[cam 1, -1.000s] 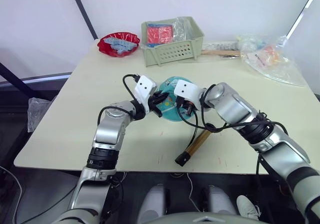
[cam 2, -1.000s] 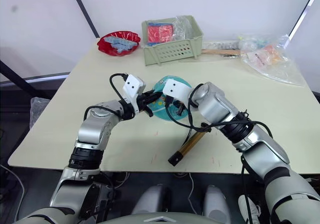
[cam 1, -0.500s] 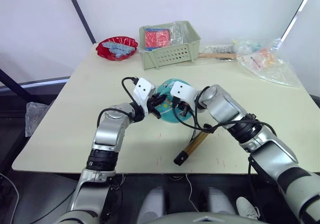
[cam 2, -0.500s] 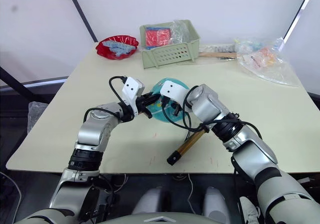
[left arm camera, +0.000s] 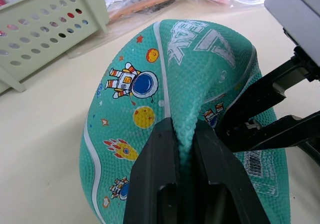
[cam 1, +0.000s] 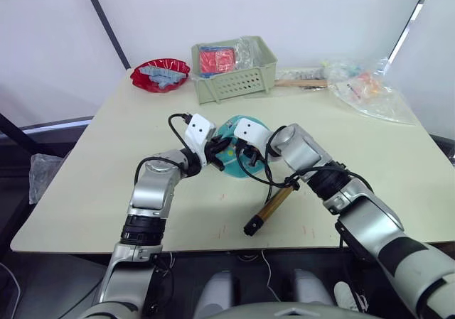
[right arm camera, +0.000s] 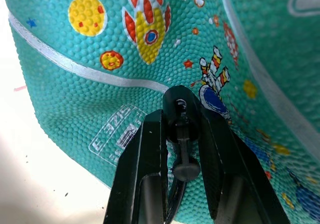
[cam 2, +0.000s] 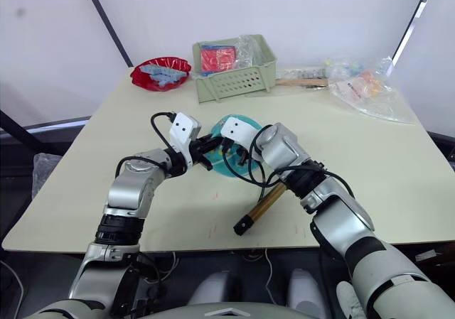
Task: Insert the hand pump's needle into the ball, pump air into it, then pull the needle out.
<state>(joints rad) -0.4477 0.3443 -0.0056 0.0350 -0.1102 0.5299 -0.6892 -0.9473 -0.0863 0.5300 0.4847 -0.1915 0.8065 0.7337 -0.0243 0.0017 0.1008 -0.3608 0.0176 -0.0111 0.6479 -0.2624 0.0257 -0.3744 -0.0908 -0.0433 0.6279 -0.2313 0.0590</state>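
Mid-table, left gripper point(left arm camera: 186, 134) is pinching a fold of the ball point(left arm camera: 150, 84); right gripper point(right arm camera: 181, 134) is clamping the needle point(right arm camera: 180, 115) fitting against it. Insertion step; next needs straight push w/ ball steadied. Hand pump point(cam 1: 274, 205) is lying nearby.

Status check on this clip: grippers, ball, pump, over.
Left gripper pinching a fold of the ball. Right gripper shut on the needle, tip against the ball. Pump lying on the table. Nothing in the way.
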